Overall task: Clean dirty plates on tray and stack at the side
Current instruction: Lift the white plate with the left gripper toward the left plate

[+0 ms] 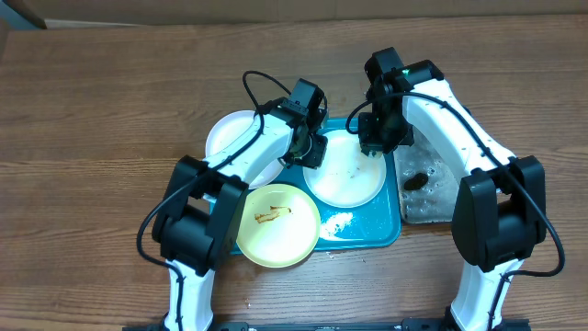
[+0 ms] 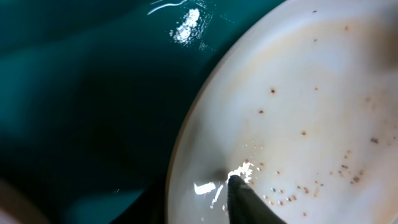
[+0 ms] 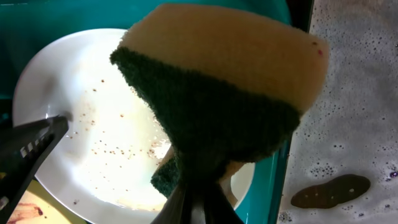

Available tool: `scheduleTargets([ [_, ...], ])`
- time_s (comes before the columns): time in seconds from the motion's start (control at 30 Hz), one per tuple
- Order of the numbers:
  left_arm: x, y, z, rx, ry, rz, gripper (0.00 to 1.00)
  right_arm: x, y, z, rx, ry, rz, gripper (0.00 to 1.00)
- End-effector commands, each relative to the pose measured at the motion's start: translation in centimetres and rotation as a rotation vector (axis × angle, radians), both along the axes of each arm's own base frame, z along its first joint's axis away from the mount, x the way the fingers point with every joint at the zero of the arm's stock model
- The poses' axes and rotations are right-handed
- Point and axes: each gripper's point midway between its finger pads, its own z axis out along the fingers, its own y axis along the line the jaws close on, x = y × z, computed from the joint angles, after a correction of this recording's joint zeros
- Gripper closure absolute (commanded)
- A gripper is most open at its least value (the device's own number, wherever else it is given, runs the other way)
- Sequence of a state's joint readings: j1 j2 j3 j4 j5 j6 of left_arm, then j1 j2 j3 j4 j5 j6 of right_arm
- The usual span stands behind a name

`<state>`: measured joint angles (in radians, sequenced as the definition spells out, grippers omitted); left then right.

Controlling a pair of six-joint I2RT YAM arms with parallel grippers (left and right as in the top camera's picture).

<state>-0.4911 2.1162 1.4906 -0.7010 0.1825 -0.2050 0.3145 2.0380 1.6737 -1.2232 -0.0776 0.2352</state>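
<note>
Wood-grain tabletop (image 1: 92,138) fills frame. At centre, teal tray (image 1: 378,232); on it we see speckled white plate (image 1: 354,179) and foam patch (image 1: 338,222) below. At tray's lower-left corner, yellow-green plate (image 1: 285,241); upper left, second white plate (image 1: 230,138). Over speckled plate's upper-right rim, right gripper (image 1: 375,147) clamps sponge (image 3: 224,81). At its left rim, left gripper (image 1: 312,154), one fingertip (image 2: 245,199) on plate; whether it grips, we cannot tell. At right, black tray (image 1: 432,198) with suds.
</note>
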Motion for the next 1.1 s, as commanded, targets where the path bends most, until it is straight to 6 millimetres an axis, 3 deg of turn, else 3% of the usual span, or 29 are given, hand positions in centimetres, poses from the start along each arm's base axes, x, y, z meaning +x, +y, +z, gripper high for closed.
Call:
scheduleTargets([
  [0.0, -1.1, -0.7, -2.2, -0.027, 0.066, -0.016, 0.85, 1.1, -0.1, 1.0, -0.006, -0.040, 0.001, 0.96],
  [0.03, -1.2, -0.9, -2.3, -0.035, 0.073, -0.015, 0.96, 1.1, -0.1, 1.0, -0.005, -0.040, 0.000, 0.96],
  [0.37, -1.0, -1.0, -2.7, -0.039, 0.075, -0.007, 0.96, 1.6, -0.1, 2.0, -0.001, -0.055, 0.000, 0.96],
  [0.57, -1.0, -1.0, -2.7, -0.040, 0.075, -0.007, 0.96, 2.3, -0.3, 3.8, 0.001, -0.078, -0.010, 0.96],
  [0.73, -0.6, -1.2, -2.1, -0.043, 0.066, -0.007, 0.96, 3.2, -1.8, 5.5, -0.035, -0.112, -0.046, 0.96],
  [0.87, 0.3, -1.1, -0.1, -0.036, 0.036, 0.000, 0.96, 3.6, -2.8, 6.5, -0.037, -0.121, -0.071, 0.96],
  [1.07, 2.7, -0.3, 5.8, 0.011, -0.097, 0.028, 0.96, 3.7, -4.7, 6.7, -0.049, -0.111, -0.111, 0.96],
])
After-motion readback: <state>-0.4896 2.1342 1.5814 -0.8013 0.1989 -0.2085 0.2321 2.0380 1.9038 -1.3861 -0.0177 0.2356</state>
